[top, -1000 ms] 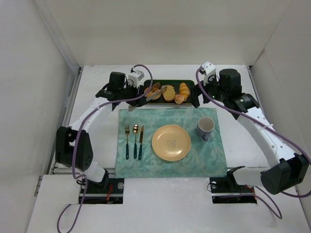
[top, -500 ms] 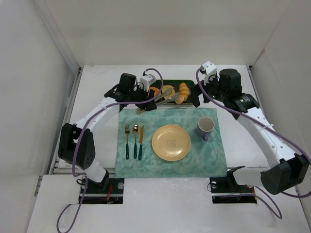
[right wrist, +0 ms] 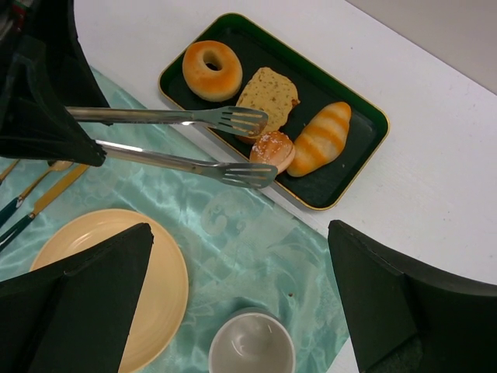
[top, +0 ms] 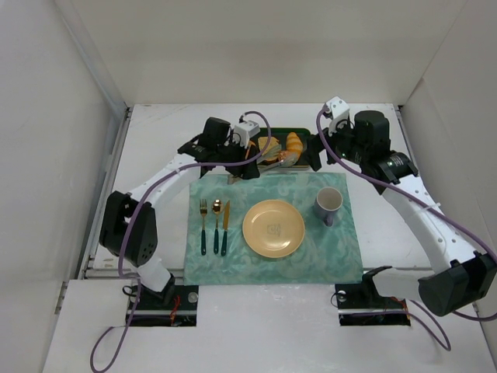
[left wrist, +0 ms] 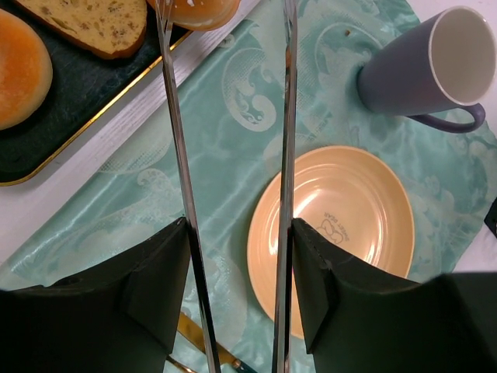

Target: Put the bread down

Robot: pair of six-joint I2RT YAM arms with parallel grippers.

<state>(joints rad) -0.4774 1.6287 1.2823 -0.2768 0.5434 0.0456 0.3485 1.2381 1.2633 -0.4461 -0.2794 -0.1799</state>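
Observation:
The bread (right wrist: 272,148) is a small golden bun lying in the dark green tray (right wrist: 365,148), between a bread slice (right wrist: 268,93) and a striped croissant (right wrist: 321,138). It also shows in the top view (top: 286,158) and at the top edge of the left wrist view (left wrist: 203,9). My left gripper (top: 235,158) (left wrist: 237,229) is shut on metal tongs (right wrist: 225,118). The tongs' arms are spread, with their tips on either side of the bun and not closed on it. My right gripper (top: 324,153) (right wrist: 241,227) is open and empty above the mat's far right.
A ring donut (right wrist: 212,70) lies at the tray's left end. On the teal placemat (top: 233,260) are a yellow plate (top: 273,228), a purple mug (top: 328,203) and a fork, spoon and knife (top: 215,225). White walls enclose the table.
My left arm has swung right along the tray, carrying the tongs from its left end to the small bun. My right arm has barely moved.

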